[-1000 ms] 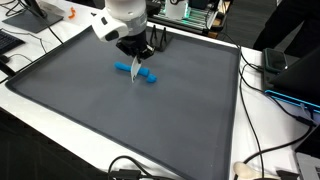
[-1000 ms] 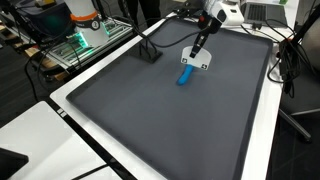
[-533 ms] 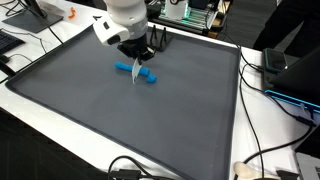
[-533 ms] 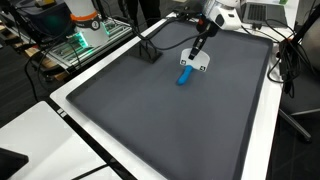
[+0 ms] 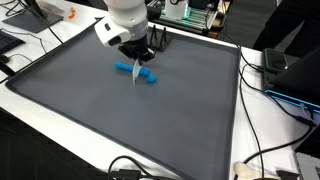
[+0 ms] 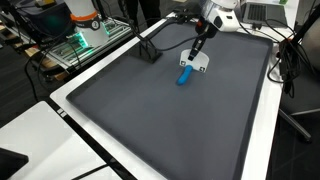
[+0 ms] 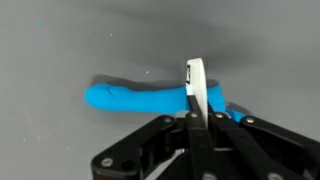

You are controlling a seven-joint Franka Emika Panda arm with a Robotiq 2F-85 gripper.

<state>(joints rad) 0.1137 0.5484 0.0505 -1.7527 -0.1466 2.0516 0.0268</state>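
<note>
Gripping white blade-like piece (image 7: 195, 88) edge-on: gripper (image 7: 192, 122) jaws closed on its upper end, tip hanging down at blue rod (image 7: 135, 97); contact cannot tell. Piece looks light, thin, stiff; flat faces give best hold. Blue rod lies flat on grey mat (image 5: 120, 110), toward rear, long axis across wrist view. Probably light, may roll; take mid-length.

Your arm (image 5: 121, 20) wears a smooth, rounded white shell; your gripper (image 5: 136, 57) is matte black, with angular black linkages.
</note>
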